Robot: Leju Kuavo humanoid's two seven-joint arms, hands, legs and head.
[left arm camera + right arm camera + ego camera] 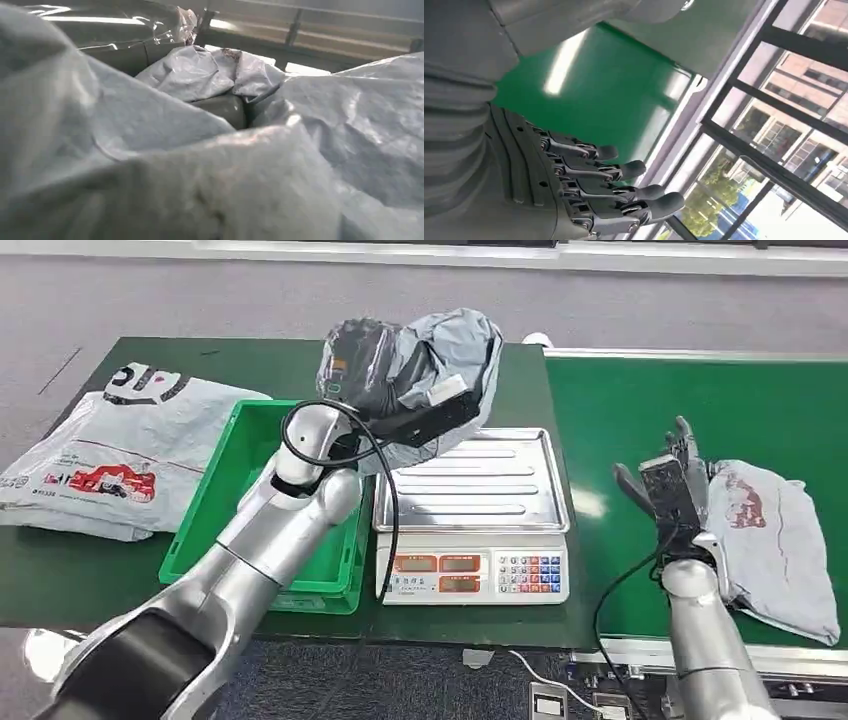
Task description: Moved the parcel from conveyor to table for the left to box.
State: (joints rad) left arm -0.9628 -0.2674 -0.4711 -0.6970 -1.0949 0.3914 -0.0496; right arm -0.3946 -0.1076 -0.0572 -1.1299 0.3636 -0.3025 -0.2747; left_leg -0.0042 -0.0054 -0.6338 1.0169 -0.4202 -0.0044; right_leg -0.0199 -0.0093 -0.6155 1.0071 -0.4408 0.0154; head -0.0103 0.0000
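Left hand (425, 410) grips the grey parcel (420, 375), fingers wrapped in its plastic, holding it up over the scale (470, 515) and green bin (240, 490). Right hand (670, 485) hovers, fingers (624, 187) spread, beside another parcel (775, 540) on the conveyor (650, 410).

Both arms are silver, smooth and rounded, like polished metal tubes. The left arm (270, 540) widens toward a dark, almost black section near the shoulder, and a black cable (345, 435) loops over its wrist. The right arm (705, 640) is slimmer, with a thin black cable (625, 590) trailing beside it. The right hand (675, 485) is dark grey to black, with slim fingers (624, 170) showing small metal pins at the joints and rounded dark tips. Behind them sits a grey ribbed cover (454, 145).
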